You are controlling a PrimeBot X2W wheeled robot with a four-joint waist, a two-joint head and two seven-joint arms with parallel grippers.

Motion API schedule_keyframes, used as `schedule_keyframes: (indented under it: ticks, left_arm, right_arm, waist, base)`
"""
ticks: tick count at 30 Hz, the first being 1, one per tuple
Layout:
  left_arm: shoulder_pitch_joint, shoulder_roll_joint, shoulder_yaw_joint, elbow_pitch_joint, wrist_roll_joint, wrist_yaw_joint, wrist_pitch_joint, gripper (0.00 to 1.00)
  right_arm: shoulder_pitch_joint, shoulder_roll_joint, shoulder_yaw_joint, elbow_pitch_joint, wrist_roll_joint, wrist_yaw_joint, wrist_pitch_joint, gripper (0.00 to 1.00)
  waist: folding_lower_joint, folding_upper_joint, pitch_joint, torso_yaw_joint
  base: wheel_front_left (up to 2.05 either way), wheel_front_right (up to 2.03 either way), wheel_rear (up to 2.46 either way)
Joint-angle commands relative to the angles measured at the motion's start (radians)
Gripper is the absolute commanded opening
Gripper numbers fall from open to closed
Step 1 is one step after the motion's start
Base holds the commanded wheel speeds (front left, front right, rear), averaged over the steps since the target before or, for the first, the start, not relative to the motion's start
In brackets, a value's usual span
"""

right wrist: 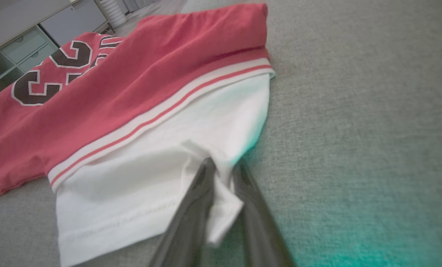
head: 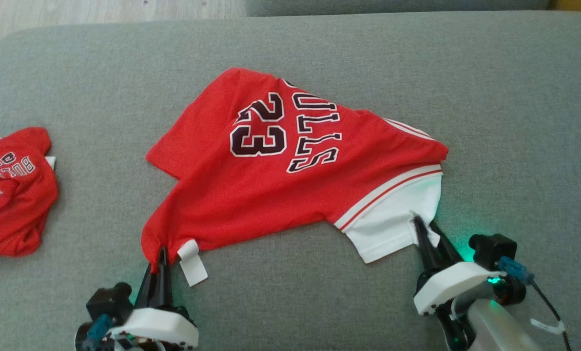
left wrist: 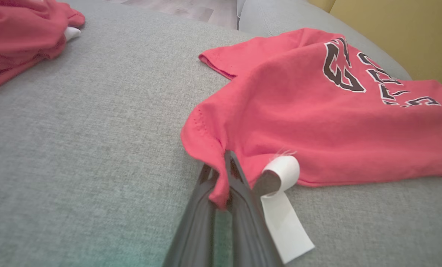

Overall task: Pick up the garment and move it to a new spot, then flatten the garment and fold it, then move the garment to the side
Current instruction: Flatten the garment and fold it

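Note:
The garment (head: 271, 195) is a red jersey with "23" and "BULLS" in dark letters and a white sleeve, lying spread on a grey cushion (head: 319, 302). My left gripper (head: 161, 253) is shut on the red hem corner nearest me, seen bunched between the fingers in the left wrist view (left wrist: 221, 174). A white label (left wrist: 284, 215) curls out beside that grip. My right gripper (head: 427, 224) stands at the white sleeve's near corner. In the right wrist view (right wrist: 224, 167) its fingers flank a fold of white cloth; whether they pinch it is unclear. The garment (right wrist: 132, 92) slopes away beyond.
A second red jersey (head: 12, 190) lies crumpled at the cushion's left edge, also in the left wrist view (left wrist: 17, 33). Wooden floor (head: 100, 12) and another grey cushion (head: 393, 6) lie beyond the far edge. Bare grey fabric surrounds the spread garment.

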Motion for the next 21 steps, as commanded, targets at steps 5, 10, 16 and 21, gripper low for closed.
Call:
schedule_keyframes:
  ticks: [5, 10, 16, 21]
  left_arm:
    - [-0.028, 0.01, 0.023, -0.012, 0.004, -0.004, -0.005, 0.0]
    - [-0.031, 0.01, 0.029, -0.045, -0.004, -0.007, -0.005, 0.0]
    - [-0.101, 0.01, 0.032, -0.18, 0.028, -0.023, -0.005, 0.0]
    - [-0.241, 0.07, -0.016, -0.262, 0.034, -0.027, -0.005, 0.0]
  right_arm:
    - [0.047, -0.008, 0.005, 0.058, -0.03, -0.001, 0.02, 0.0]
    - [0.066, -0.014, -0.102, -0.055, -0.065, -0.001, 0.02, 0.0]
    - [0.058, -0.013, -0.199, -0.35, -0.045, -0.001, 0.02, 0.0]
    - [-0.039, -0.071, -0.21, -0.523, 0.026, -0.001, 0.02, 0.0]
  waist:
    - [0.0, 0.0, -0.009, -0.009]
    - [0.0, 0.0, -0.037, -0.022]
    - [0.0, 0.0, -0.119, -0.038]
    - [0.0, 0.0, -0.184, -0.051]
  base:
    - [0.0, 0.0, 0.0]
    - [0.0, 0.0, 0.0]
    - [0.0, 0.0, 0.0]
    - [0.0, 0.0, 0.0]
